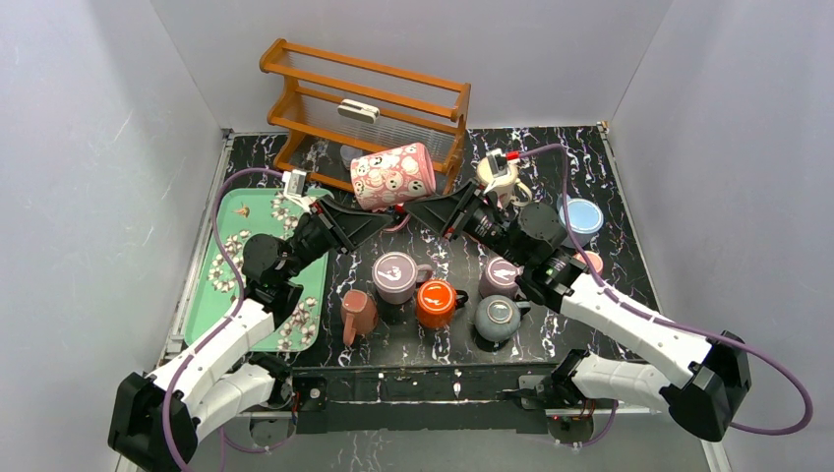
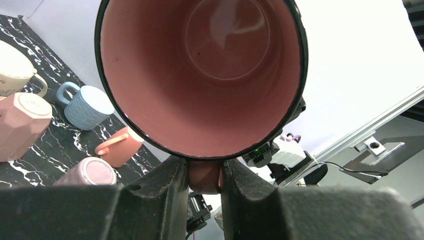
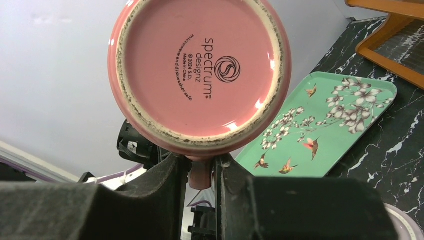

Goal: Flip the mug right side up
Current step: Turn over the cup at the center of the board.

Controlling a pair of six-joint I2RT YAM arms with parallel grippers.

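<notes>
The mug (image 1: 393, 175), pink with a white skull-like pattern, hangs on its side in the air above the middle of the table, mouth towards the left. My left gripper (image 1: 379, 222) and right gripper (image 1: 421, 210) meet beneath it. The left wrist view looks straight into its pink inside (image 2: 200, 75), and my left gripper (image 2: 205, 177) is shut on the pink handle below the rim. In the right wrist view the printed base (image 3: 200, 75) faces me, with my right gripper (image 3: 201, 175) shut on the same handle.
A wooden rack (image 1: 364, 93) stands at the back. A green flowered tray (image 1: 258, 265) lies at the left. Several mugs stand below: purple (image 1: 395, 277), orange (image 1: 436, 303), grey (image 1: 497, 318), brownish pink (image 1: 357, 315), blue (image 1: 582, 216), cream (image 1: 499, 177).
</notes>
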